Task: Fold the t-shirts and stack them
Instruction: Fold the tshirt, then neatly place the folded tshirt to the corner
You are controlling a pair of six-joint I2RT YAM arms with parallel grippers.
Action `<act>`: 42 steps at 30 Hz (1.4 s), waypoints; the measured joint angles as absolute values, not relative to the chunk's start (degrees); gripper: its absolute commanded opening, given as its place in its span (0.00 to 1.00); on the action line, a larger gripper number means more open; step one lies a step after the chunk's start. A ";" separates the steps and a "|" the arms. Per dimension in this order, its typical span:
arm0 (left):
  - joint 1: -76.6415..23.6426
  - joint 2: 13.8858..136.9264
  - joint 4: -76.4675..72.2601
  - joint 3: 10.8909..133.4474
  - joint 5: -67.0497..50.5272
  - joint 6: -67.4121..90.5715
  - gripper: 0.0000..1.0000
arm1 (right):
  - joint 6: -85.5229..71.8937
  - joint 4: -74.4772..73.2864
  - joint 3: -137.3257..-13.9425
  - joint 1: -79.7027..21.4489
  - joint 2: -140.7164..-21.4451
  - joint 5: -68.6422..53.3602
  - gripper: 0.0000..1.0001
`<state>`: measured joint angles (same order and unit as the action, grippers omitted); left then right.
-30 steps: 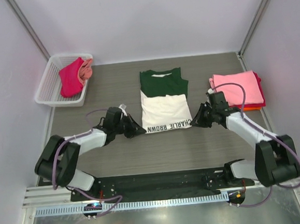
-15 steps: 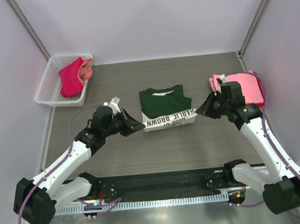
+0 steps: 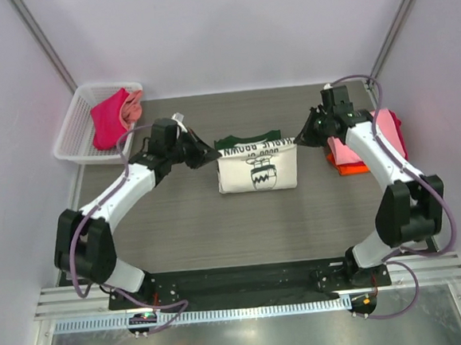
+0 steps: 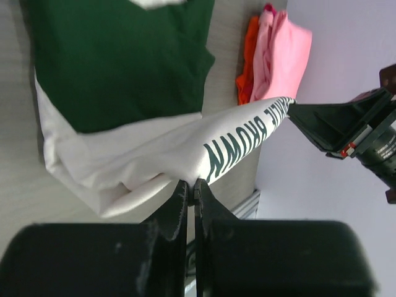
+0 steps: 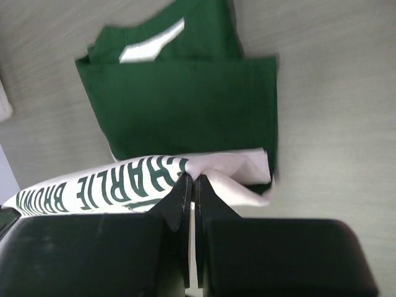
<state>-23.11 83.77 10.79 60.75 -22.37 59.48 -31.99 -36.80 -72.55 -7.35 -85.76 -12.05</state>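
Charlie Brown t-shirt (image 3: 258, 166): lies at the middle of the worktop (image 3: 179, 224), somewhat nearer the far edge than the near one. In the top view the cream panel with the print faces up. The edge carrying the green lettering runs along its far side, stretched between the two arms. A narrow strip of dark green shows just beyond that edge.

Left jaws: together, clamped on the left end of the lettered cream edge. The left wrist view shows the cloth pinched between the closed fingertips (image 4: 179, 195). The cream layer is raised off the dark green part (image 4: 117, 62), which lies flat on the worktop.

Right jaws: together, clamped on the right end of the same edge. The right wrist view shows the cream fold gathered into the closed fingertips (image 5: 180, 189), with the dark green body and its collar (image 5: 179, 93) flat beneath.

Folded stack (image 3: 347, 151): near the right edge, toward the far right corner, partly hidden by the right arm. Pink is on top, with orange (image 3: 346, 168) and red (image 3: 400, 131) edges showing below.

Basket (image 3: 69, 145): white mesh, at the far left corner. It holds a crumpled magenta tee (image 3: 108, 122) with a paler pink one (image 3: 134, 106) touching it on the right.
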 measured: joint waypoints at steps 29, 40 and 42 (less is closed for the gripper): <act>-14.70 121.62 9.23 87.70 -20.71 52.71 0.88 | -30.02 -17.69 -90.24 -4.16 -120.86 -18.00 0.86; -17.47 128.57 8.45 91.83 -22.15 52.36 0.50 | -27.99 -13.30 -94.61 -5.15 -128.66 -21.87 0.58; -17.45 129.32 8.93 92.97 -22.22 52.16 0.47 | -27.81 -13.19 -95.20 -5.39 -129.19 -21.89 0.55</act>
<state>-17.45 129.32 8.93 92.97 -22.22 52.16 -27.81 -13.19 -95.20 -5.39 -129.19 -21.89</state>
